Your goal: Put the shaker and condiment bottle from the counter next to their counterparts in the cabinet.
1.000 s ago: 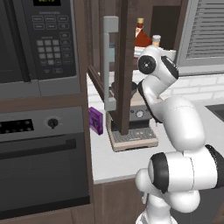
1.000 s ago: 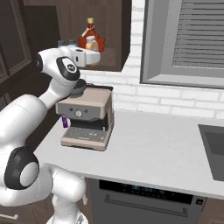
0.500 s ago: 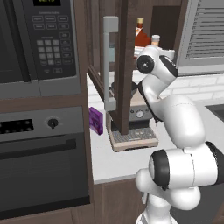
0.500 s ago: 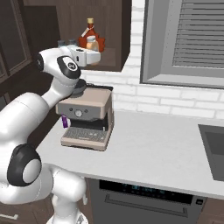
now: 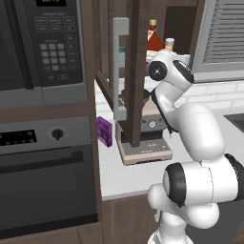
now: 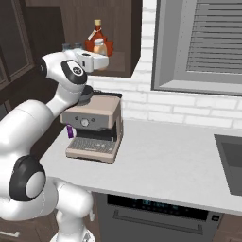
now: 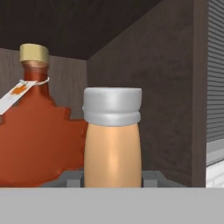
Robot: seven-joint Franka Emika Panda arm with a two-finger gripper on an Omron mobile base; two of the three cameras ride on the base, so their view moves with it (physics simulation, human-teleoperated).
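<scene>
My gripper (image 7: 112, 180) reaches into the open dark brown cabinet (image 6: 124, 56) and is shut on the condiment bottle (image 7: 112, 148), a pale orange-tan bottle with a light grey cap. The bottle (image 6: 99, 47) stands upright, close against the right side of the deep red-orange counterpart bottle (image 7: 35, 144) with a yellow cap (image 6: 97, 22). Small grey-blue shaker shapes (image 6: 71, 46) sit on the shelf left of my hand; I cannot tell them apart. The open cabinet door (image 5: 136, 71) with its grey bar handle (image 5: 119, 66) stands left of my arm. The white counter (image 6: 160, 160) lies below.
A tan coffee machine (image 6: 94, 127) stands on the counter under the cabinet. A purple box (image 5: 105, 131) sits at its left. The black microwave (image 5: 43, 47) and oven (image 5: 47, 181) fill the left side. A shuttered window (image 6: 203, 42) and a sink (image 6: 231, 156) are to the right.
</scene>
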